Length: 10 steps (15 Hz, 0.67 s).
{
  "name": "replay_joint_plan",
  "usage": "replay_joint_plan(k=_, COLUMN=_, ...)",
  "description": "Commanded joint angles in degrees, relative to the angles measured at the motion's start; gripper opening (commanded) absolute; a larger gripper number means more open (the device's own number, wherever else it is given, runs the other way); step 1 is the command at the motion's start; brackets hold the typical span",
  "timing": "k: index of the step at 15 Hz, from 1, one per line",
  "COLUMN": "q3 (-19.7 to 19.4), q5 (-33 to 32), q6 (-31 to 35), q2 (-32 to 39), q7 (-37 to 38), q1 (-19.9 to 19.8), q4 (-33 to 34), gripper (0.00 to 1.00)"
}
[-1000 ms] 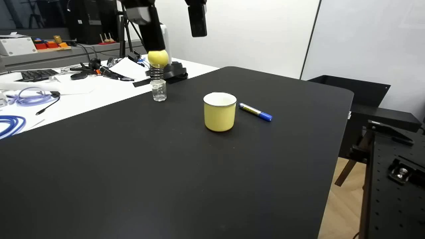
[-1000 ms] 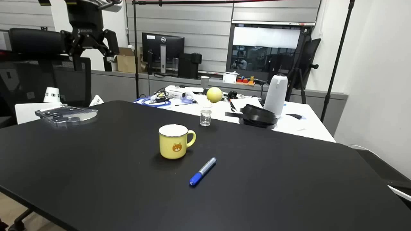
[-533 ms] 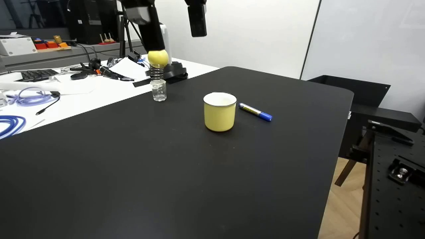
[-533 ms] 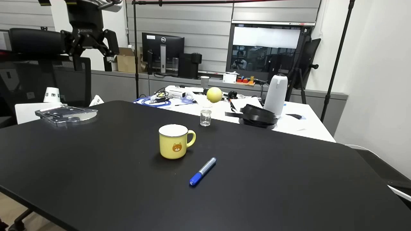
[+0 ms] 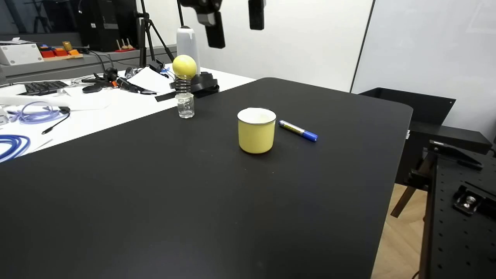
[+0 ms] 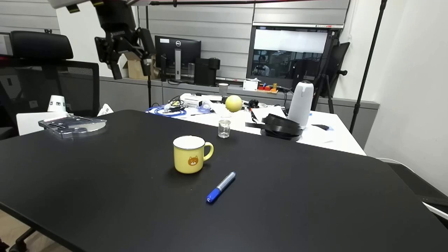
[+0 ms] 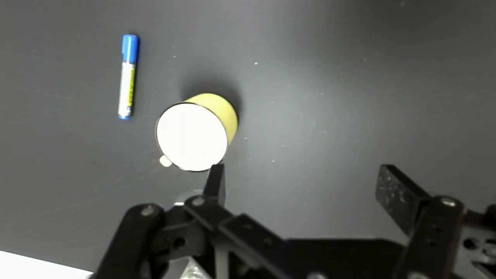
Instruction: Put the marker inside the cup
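Observation:
The marker, blue-capped with a white and yellow barrel, lies flat on the black table in both exterior views (image 5: 297, 131) (image 6: 221, 187) and at upper left in the wrist view (image 7: 128, 77). The pale yellow cup stands upright beside it in both exterior views (image 5: 256, 135) (image 6: 188, 159); an exterior view shows its handle and a bear print. The wrist view shows the cup (image 7: 219, 108) from above, its white inside overexposed. My gripper is open and empty, high above the table in both exterior views (image 5: 236, 37) (image 6: 131, 73); its fingers are wide apart in the wrist view (image 7: 300, 174).
A clear glass jar (image 6: 224, 128) stands near the table's far edge, with a yellow ball (image 5: 185, 66) above it in view. A clear plate-like object (image 6: 73, 126) lies at the table's left end. A white desk with cables, black straps and a white device (image 6: 301, 105) adjoins the black table.
My gripper has moved to the right in both exterior views and looks more tilted in one of them. It stays open. The marker and cup have not moved.

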Motion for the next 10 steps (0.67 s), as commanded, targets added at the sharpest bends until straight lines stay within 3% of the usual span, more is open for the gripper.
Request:
replay_joint_plan(k=1, q3=-3.3, q5=-4.4, q6=6.6, q2=-6.1, q7=5.1, q1=-4.1, q4=-7.3, gripper=1.00)
replay_joint_plan(k=7, q3=-10.8, q5=-1.5, q6=16.6, q2=-10.9, q7=4.4, q1=-13.1, q4=-16.2, gripper=1.00)
replay_joint_plan(k=8, q3=-9.0, q5=-2.7, q6=14.9, q2=-8.0, q7=2.6, q1=-12.2, q4=-13.1, gripper=1.00)
replay_joint_plan(k=10, q3=-10.5, q5=-2.0, q6=16.0, q2=-9.0, q7=2.3, q1=-13.9, q4=-14.8, gripper=1.00)
